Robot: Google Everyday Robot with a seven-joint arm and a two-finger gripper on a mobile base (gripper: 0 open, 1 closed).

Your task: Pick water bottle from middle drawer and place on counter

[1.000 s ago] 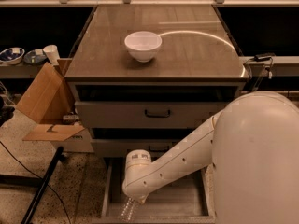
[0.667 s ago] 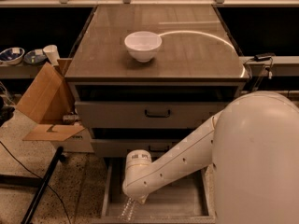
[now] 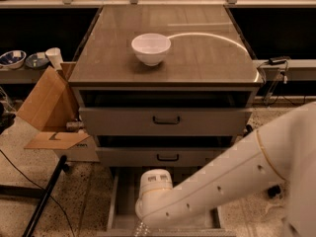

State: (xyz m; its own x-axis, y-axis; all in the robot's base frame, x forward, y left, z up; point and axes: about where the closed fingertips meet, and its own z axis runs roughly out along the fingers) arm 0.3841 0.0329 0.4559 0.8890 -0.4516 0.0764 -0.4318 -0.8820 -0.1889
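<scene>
The middle drawer (image 3: 122, 199) is pulled out at the bottom of the camera view, and part of its grey floor and low left wall shows. My white arm reaches in from the right, and the gripper (image 3: 144, 225) hangs over the drawer's front left, cut off by the frame's bottom edge. A small clear ribbed piece (image 3: 139, 230) just under the wrist looks like the water bottle; most of it is hidden. The counter (image 3: 202, 58) is glossy grey-brown with a pale curved glare streak, and it carries a white bowl (image 3: 151, 48).
Two grey drawer fronts with black handles (image 3: 165, 120) stand above the open drawer. An open cardboard box (image 3: 47, 107) sits to the left of the cabinet. Bowls (image 3: 12, 58) and a cup (image 3: 53, 57) are on a left shelf. A black pole (image 3: 44, 196) lies on the floor.
</scene>
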